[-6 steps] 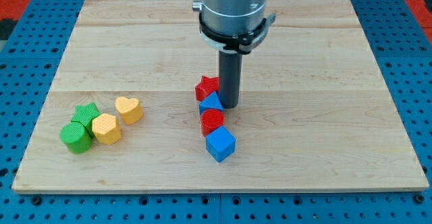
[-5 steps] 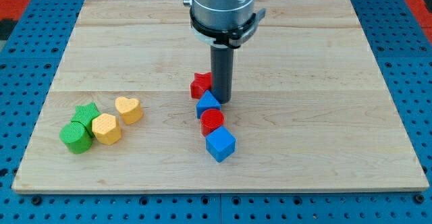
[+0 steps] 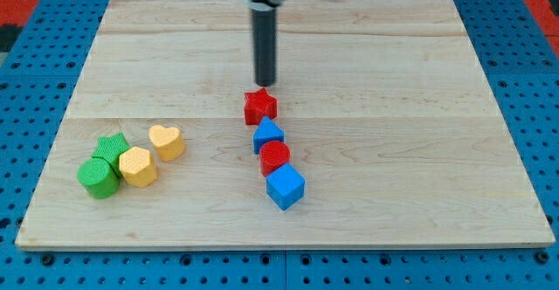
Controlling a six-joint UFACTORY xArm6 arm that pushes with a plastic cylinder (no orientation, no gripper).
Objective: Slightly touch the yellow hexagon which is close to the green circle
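Observation:
The yellow hexagon (image 3: pixel 138 166) lies at the view's lower left, touching the green circle (image 3: pixel 98 177) on its left. A green star (image 3: pixel 111 147) sits just above them and a yellow heart (image 3: pixel 166 141) lies to the hexagon's upper right. My tip (image 3: pixel 264 84) stands near the board's middle, just above the red star (image 3: pixel 259 107), far to the right of the yellow hexagon.
Below the red star runs a column of a blue triangle (image 3: pixel 269 136), a red circle (image 3: pixel 274 157) and a blue cube (image 3: pixel 285 187). The wooden board (image 3: pixel 419 107) rests on a blue pegboard.
My tip has moved up and to the left, from beside the blue triangle to above the red star. The red star has shifted slightly left. The arm's body is now mostly out of view.

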